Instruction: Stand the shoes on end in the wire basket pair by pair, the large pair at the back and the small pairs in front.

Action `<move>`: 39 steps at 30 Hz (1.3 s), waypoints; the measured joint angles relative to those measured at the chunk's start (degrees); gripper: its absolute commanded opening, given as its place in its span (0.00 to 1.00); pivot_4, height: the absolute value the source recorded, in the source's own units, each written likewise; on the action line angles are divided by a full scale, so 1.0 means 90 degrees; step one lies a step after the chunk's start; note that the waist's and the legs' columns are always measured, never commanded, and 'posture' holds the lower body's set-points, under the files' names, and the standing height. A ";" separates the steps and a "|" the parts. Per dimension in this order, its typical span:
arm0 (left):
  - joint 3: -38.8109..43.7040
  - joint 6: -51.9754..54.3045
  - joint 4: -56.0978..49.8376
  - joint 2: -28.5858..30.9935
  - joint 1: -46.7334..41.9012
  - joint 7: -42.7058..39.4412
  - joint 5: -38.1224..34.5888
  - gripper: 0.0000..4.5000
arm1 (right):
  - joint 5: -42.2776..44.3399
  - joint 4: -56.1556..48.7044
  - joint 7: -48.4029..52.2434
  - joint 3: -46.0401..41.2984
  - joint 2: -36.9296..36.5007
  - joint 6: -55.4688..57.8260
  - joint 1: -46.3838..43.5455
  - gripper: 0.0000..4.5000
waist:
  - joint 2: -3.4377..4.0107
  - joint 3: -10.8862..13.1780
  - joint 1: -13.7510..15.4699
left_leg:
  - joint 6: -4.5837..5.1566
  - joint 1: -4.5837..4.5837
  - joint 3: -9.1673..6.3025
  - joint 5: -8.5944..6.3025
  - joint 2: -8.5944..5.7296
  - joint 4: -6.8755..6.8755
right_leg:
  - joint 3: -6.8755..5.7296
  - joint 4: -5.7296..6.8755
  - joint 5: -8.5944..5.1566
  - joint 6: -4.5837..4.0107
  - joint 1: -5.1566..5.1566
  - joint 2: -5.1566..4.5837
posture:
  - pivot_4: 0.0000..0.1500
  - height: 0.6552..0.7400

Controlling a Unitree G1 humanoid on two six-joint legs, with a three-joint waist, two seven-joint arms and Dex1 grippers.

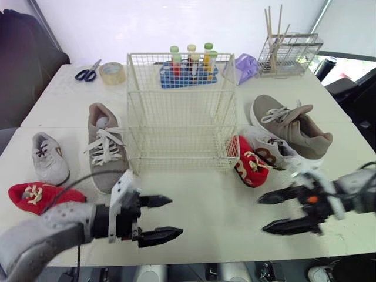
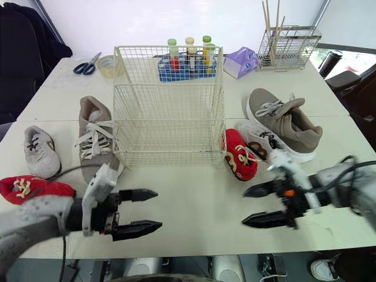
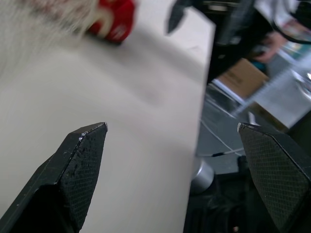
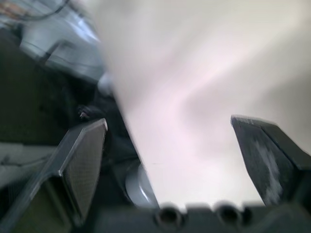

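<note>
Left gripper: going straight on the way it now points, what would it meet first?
Likely the right gripper, which faces it across bare table near the front edge. Nothing lies between them. Depth is unclear, so the left gripper might slip past it.

Your empty white wire basket (image 1: 179, 111) stands upright ahead, between both end effectors. Ahead-left of the left end effector (image 1: 175, 217) lie a large taupe shoe (image 1: 106, 144), a small white shoe (image 1: 49, 157) and a small red shoe (image 1: 41, 197). Just ahead of the right end effector (image 1: 262, 215) lie the other taupe shoe (image 1: 292, 125), white shoe (image 1: 276, 150) and red shoe (image 1: 251, 166), the red one just beside the basket.
</note>
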 measured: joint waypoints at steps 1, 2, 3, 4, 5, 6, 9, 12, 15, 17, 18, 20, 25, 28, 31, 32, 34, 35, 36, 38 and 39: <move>-0.0150 0.0039 0.0003 -0.0003 -0.0387 -0.0045 -0.0153 0.99 | -0.0144 0.0150 0.0143 -0.0592 -0.0106 0.0145 0.0371 1.00 | -0.0001 0.0000 -0.0008 | 0.0000 0.0000 0.0000 0.0000 0.0000 -0.0001 | 0.0000 -0.0002 0.0000 0.0001 0.0001 0.0001 | 1.00 1.00; -0.0269 0.0067 -0.0009 -0.0007 -0.0717 -0.0096 -0.0223 0.99 | -0.0329 0.0327 0.0275 -0.1134 -0.0143 0.0271 0.0738 1.00 | -0.0002 0.0000 -0.0007 | 0.0001 -0.0001 -0.0001 0.0000 0.0000 -0.0002 | 0.0000 -0.0002 0.0001 0.0002 0.0002 0.0002 | 1.00 1.00; -0.0371 0.0086 -0.0024 -0.0010 -0.1010 -0.0169 -0.0263 0.99 | -0.0555 0.0529 0.0372 -0.1637 -0.0138 0.0360 0.1069 1.00 | -0.0002 0.0000 -0.0007 | 0.0001 0.0001 -0.0001 0.0000 0.0000 -0.0002 | 0.0000 -0.0002 0.0001 0.0003 0.0003 0.0004 | 1.00 1.00; -0.0453 0.0100 -0.0023 -0.0015 -0.1291 -0.0222 -0.0285 0.99 | -0.0802 0.0779 0.0405 -0.2141 -0.0108 0.0431 0.1365 1.00 | -0.0002 0.0000 -0.0004 | 0.0001 0.0002 0.0000 0.0000 -0.0001 -0.0003 | 0.0000 -0.0001 0.0001 0.0004 0.0004 0.0004 | 1.00 1.00; -0.0511 0.0104 0.0003 -0.0023 -0.1497 -0.0251 -0.0287 0.99 | -0.0974 0.1005 0.0366 -0.2517 -0.0030 0.0487 0.1474 1.00 | -0.0002 -0.0001 -0.0008 | 0.0001 0.0005 -0.0001 0.0000 -0.0001 -0.0003 | 0.0000 0.0000 0.0001 0.0004 0.0006 0.0005 | 1.00 1.00; -0.0573 0.0106 0.0061 -0.0049 -0.1667 -0.0277 -0.0278 0.99 | -0.1071 0.1149 0.0245 -0.2811 0.0127 0.0485 0.1457 1.00 | -0.0002 -0.0001 -0.0024 | 0.0001 0.0012 0.0000 0.0000 0.0000 -0.0003 | 0.0002 0.0001 0.0001 0.0004 0.0009 0.0007 | 1.00 1.00; -0.0624 0.0102 0.0444 -0.0118 -0.2062 -0.0309 -0.0163 0.99 | -0.1256 0.1370 -0.0643 -0.3170 0.1096 0.0098 0.0913 1.00 | -0.0023 -0.0004 -0.0062 | 0.0001 0.0042 -0.0013 0.0000 0.0000 -0.0007 | 0.0007 0.0004 0.0000 0.0003 0.0029 0.0021 | 1.00 1.00; -0.0612 0.0117 0.0638 -0.0109 -0.2185 -0.0308 -0.0114 0.99 | -0.1509 0.1372 -0.1513 -0.2868 0.1886 -0.0489 0.0558 1.00 | -0.0009 -0.0003 -0.0098 | 0.0001 0.0054 -0.0009 0.0000 -0.0002 -0.0013 | 0.0019 0.0006 0.0000 0.0003 0.0034 0.0019 | 1.00 1.00; -0.0531 0.0177 0.0664 0.0018 -0.2159 -0.0262 -0.0172 0.99 | -0.1755 0.1359 -0.2130 -0.2172 0.2542 -0.1126 0.0150 1.00 | -0.0012 -0.0002 -0.0183 | 0.0001 0.0056 -0.0009 0.0000 -0.0002 -0.0018 | 0.0024 0.0006 0.0000 0.0006 0.0035 0.0019 | 1.00 1.00; -0.0410 0.0251 0.0655 0.0089 -0.2103 -0.0165 -0.0220 0.99 | -0.1999 0.1553 -0.2505 -0.1634 0.2944 -0.1629 -0.0124 1.00 | -0.0009 -0.0001 -0.0209 | 0.0001 0.0057 -0.0006 0.0000 -0.0004 -0.0020 | 0.0030 0.0006 0.0000 0.0009 0.0034 0.0018 | 1.00 1.00; -0.0333 0.0260 0.0650 0.0105 -0.2032 -0.0120 -0.0267 0.99 | -0.2136 0.1743 -0.2652 -0.1399 0.3058 -0.1872 -0.0234 1.00 | -0.0004 0.0000 -0.0209 | 0.0001 0.0057 -0.0004 0.0000 -0.0005 -0.0020 | 0.0033 0.0006 0.0003 0.0015 0.0033 0.0017 | 1.00 1.00; -0.0281 0.0292 0.0625 0.0163 -0.1906 -0.0013 -0.0325 0.99 | -0.2312 0.2154 -0.2869 -0.1153 0.3150 -0.2215 -0.0454 1.00 | 0.0003 0.0004 -0.0204 | 0.0001 0.0056 0.0001 0.0000 -0.0006 -0.0020 | 0.0038 0.0007 0.0007 0.0022 0.0031 0.0016 | 1.00 1.00; -0.0111 0.0293 0.0506 0.0167 -0.1603 0.0320 -0.0471 0.99 | -0.2510 0.3084 -0.3236 -0.0915 0.3244 -0.2948 -0.1211 1.00 | 0.0003 0.0004 -0.0193 | 0.0001 0.0062 0.0003 0.0000 -0.0008 -0.0019 | 0.0045 0.0009 0.0004 0.0017 0.0035 0.0017 | 1.00 1.00; -0.0109 0.0290 0.0398 0.0157 -0.1456 0.0450 -0.0483 0.99 | -0.2617 0.3510 -0.3408 -0.0761 0.3391 -0.3293 -0.1486 1.00 | 0.0003 0.0003 -0.0201 | 0.0001 0.0066 0.0006 0.0000 -0.0008 -0.0021 | 0.0049 0.0010 0.0007 0.0022 0.0035 0.0019 | 1.00 1.00; -0.0109 0.0287 0.0394 0.0152 -0.1452 0.0544 -0.0510 0.99 | -0.2662 0.3916 -0.3505 -0.0640 0.3443 -0.3547 -0.1715 1.00 | 0.0005 0.0003 -0.0195 | 0.0001 0.0069 0.0009 0.0000 -0.0008 -0.0021 | 0.0052 0.0011 0.0007 0.0021 0.0035 0.0019 | 1.00 1.00; -0.0108 0.0287 0.0394 0.0152 -0.1452 0.0548 -0.0513 0.99 | -0.2663 0.4011 -0.3511 -0.0604 0.3446 -0.3628 -0.1779 1.00 | 0.0005 0.0003 -0.0194 | 0.0001 0.0069 0.0010 0.0000 -0.0008 -0.0021 | 0.0052 0.0011 0.0007 0.0022 0.0035 0.0019 | 1.00 1.00; -0.0108 0.0286 0.0395 0.0155 -0.1462 0.0553 -0.0525 0.99 | -0.2665 0.4275 -0.3514 -0.0502 0.3502 -0.3785 -0.1991 1.00 | 0.0004 0.0003 -0.0202 | 0.0001 0.0073 0.0014 0.0000 -0.0008 -0.0021 | 0.0057 0.0011 0.0007 0.0022 0.0037 0.0019 | 1.00 1.00; -0.0108 0.0286 0.0395 0.0155 -0.1472 0.0555 -0.0527 0.99 | -0.2673 0.4477 -0.3519 -0.0456 0.3558 -0.3886 -0.2124 1.00 | 0.0004 0.0003 -0.0206 | 0.0001 0.0076 0.0016 0.0000 -0.0008 -0.0021 | 0.0059 0.0011 0.0007 0.0021 0.0039 0.0019 | 1.00 1.00; -0.0108 0.0286 0.0395 0.0158 -0.1495 0.0558 -0.0529 0.99 | -0.2684 0.4707 -0.3516 -0.0411 0.3610 -0.4018 -0.2249 1.00 | 0.0004 0.0003 -0.0213 | 0.0001 0.0080 0.0022 0.0000 -0.0008 -0.0021 | 0.0065 0.0011 0.0007 0.0020 0.0040 0.0019 | 1.00 1.00; -0.0100 0.0287 0.0394 0.0180 -0.1522 0.0564 -0.0532 0.99 | -0.2742 0.5147 -0.3467 -0.0286 0.3634 -0.4242 -0.2463 1.00 | 0.0004 0.0003 -0.0224 | 0.0001 0.0087 0.0029 0.0000 -0.0008 -0.0023 | 0.0072 0.0011 0.0004 0.0016 0.0042 0.0019 | 1.00 1.00; -0.0092 0.0288 0.0396 0.0225 -0.1523 0.0565 -0.0532 0.99 | -0.2768 0.5412 -0.3420 -0.0211 0.3639 -0.4379 -0.2587 1.00 | 0.0004 0.0003 -0.0234 | 0.0001 0.0089 0.0031 0.0000 -0.0008 -0.0023 | 0.0076 0.0011 0.0005 0.0016 0.0042 0.0019 | 1.00 1.00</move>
